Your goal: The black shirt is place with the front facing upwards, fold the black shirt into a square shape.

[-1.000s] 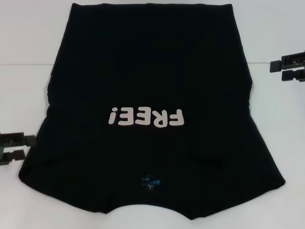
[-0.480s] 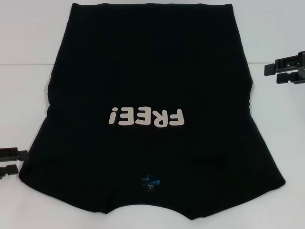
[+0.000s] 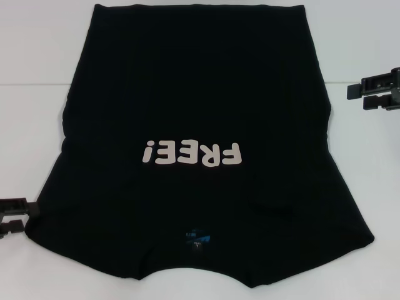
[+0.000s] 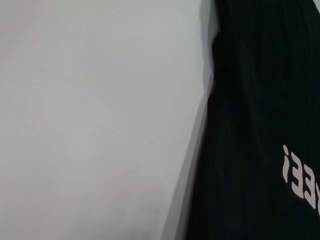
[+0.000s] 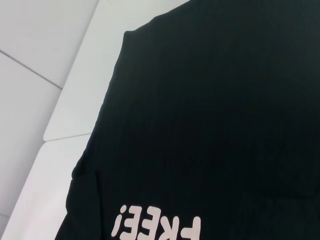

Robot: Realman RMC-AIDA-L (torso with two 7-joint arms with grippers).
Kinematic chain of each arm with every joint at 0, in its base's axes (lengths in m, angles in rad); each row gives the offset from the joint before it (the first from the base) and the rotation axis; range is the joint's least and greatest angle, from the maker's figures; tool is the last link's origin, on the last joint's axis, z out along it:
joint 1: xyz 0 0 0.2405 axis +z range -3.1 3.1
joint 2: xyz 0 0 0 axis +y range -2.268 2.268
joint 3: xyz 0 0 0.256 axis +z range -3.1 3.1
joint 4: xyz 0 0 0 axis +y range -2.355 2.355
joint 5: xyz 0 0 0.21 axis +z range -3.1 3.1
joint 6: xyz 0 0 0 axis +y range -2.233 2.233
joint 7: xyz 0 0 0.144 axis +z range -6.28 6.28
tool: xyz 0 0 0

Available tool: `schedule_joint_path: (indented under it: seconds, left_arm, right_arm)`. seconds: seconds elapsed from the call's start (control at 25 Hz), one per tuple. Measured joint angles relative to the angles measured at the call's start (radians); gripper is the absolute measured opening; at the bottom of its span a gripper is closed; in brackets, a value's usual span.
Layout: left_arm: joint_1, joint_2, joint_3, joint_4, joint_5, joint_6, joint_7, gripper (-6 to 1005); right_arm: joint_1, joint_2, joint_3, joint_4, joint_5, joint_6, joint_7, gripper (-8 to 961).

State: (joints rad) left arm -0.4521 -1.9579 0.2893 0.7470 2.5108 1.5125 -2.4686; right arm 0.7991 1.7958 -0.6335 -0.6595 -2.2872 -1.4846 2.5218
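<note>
The black shirt (image 3: 200,144) lies front-up on the white tabletop (image 3: 37,75), sleeves seemingly tucked in but not yet squared; the left tool (image 3: 7,215) and right tool (image 3: 356,95), prongs apart, flank it empty.

Lab-type test bench: plain white table (image 3: 37,50), bare pale surroundings, no household or shop furnishings visible.

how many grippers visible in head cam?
2. Left gripper at the left edge, beside the shirt near its sleeve; right gripper at the right edge, off the shirt's far side. Both partly cropped.
</note>
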Motion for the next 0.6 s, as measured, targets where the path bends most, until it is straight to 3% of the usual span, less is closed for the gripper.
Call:
schedule_joint_path:
  seconds: [0.6]
  left_arm:
    - [-0.003,0.001,-0.001,0.000,0.022,-0.016,-0.001,599]
  right_arm:
    - [0.000,-0.001,0.000,0.000,0.000,0.012,0.000,627]
